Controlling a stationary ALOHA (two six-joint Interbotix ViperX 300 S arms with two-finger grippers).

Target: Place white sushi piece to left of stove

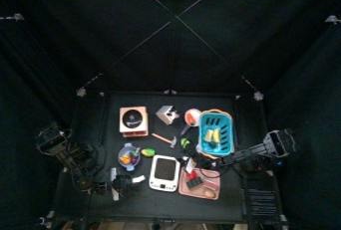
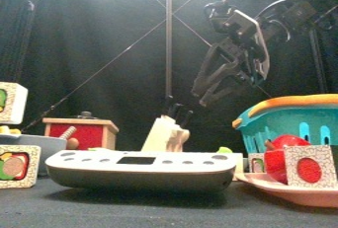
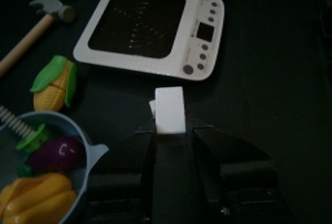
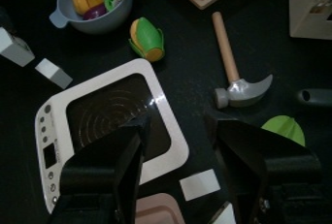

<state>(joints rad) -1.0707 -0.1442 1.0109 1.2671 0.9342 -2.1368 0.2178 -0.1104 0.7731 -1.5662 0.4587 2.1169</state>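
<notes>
1. White and blocky, the tiny sushi piece (image 3: 168, 110) sits pinched between the tips of my left gripper (image 3: 169, 131), whose black jaws are closed on it; it is just beside the flat white rounded-rectangle stove panel (image 3: 149, 32), clear of its edge, above the black tabletop (image 3: 279, 82).
2. My right gripper (image 4: 180, 150) hangs with its jaws wide apart and nothing between them, above the stove (image 4: 111, 121) edge.
3. On the table near the stove I see a wooden-handled toy hammer (image 4: 234, 68), a yellow-and-green corn toy (image 4: 148, 39), a grey-blue bowl of toy food (image 4: 88, 5) and a small white card (image 4: 199, 183) by a pink tray.
4. From above, the small black table (image 1: 100, 124) also carries an orange box with a black round top (image 1: 132, 118) and a teal basket (image 1: 217, 134); black curtains close in all round.
5. My left arm comes in low from the table's left front corner; my right arm (image 2: 238, 54) bends down from the right, toward the stove.
</notes>
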